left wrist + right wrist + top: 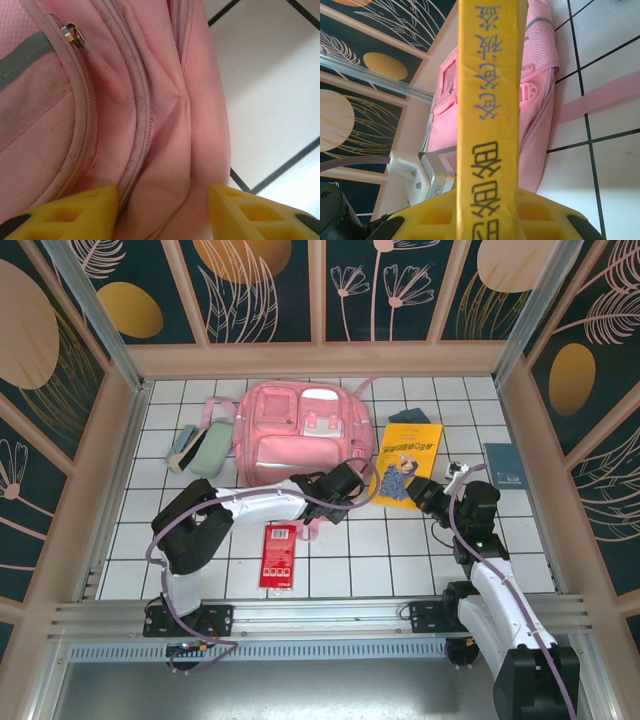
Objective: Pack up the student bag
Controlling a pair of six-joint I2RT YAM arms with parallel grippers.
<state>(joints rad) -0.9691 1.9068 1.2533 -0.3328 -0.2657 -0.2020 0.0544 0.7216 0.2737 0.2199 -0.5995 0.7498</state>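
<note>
The student bag [298, 435] is lying flat on the white tiled table [400, 560] toward the far wall, front pockets up. Its lower right corner is being straddled by the left gripper [345, 483]. In the left wrist view the yellow fingertips [95, 205] are being held apart, with a fold of pink fabric bulging between them and not being pinched. A zip pull [75, 34] and a grey reflective strip [25, 55] are showing just beyond.

A yellow book [408, 462] is being clamped by the right gripper [432, 492] just right of the bag. In the right wrist view the jaws are being pressed against both covers, the spine is standing upright, and much of the bag is being blocked by it. A pink strap [600, 97] is trailing across the tiles beside the bag.

The tiles in front of the bag are being crossed by the left arm [250, 505]. The space to the bag's left is being taken up by a mint-green pencil case [210, 448] and a smaller grey item [182, 448] touching it. A red packet [279, 555] is lying near the left arm. A dark blue book [505, 465] is lying by the right wall. A dark item [408, 416] is being partly covered by the yellow book's far edge.
</note>
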